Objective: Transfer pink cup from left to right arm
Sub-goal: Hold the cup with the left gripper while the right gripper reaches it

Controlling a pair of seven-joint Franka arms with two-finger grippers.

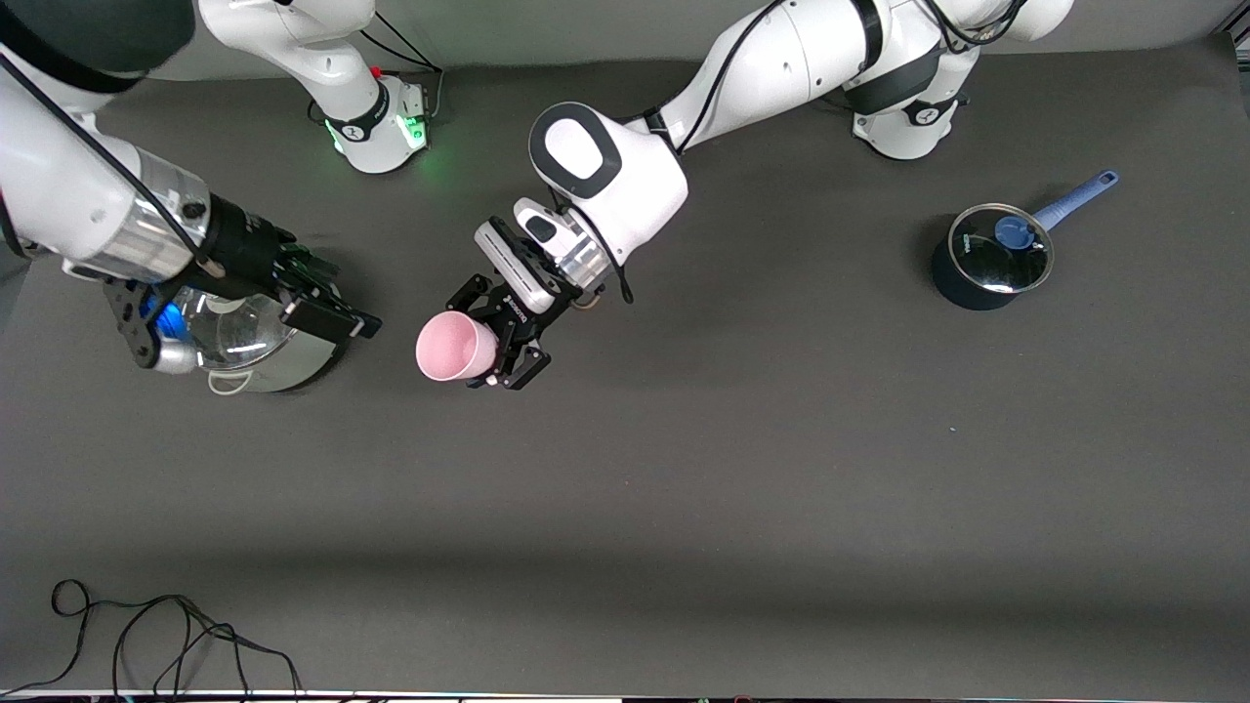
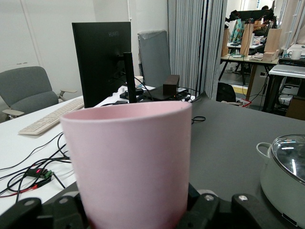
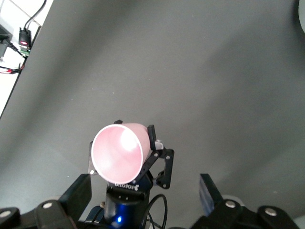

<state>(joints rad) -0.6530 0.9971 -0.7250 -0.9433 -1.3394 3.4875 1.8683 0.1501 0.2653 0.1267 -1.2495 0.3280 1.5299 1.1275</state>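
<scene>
The pink cup hangs in the air over the middle of the table, about upright with its mouth facing up. My left gripper is shut on its base end. From the left wrist, the pink cup fills the middle, with the left gripper clamped round its bottom. My right gripper hovers open over a silver pot, a short gap away from the cup. In the right wrist view the right gripper is empty, and the pink cup faces it, mouth first.
A silver pot with a glass lid stands under the right gripper; it shows also in the left wrist view as the silver pot. A dark blue saucepan with a lid stands toward the left arm's end. A black cable lies near the front edge.
</scene>
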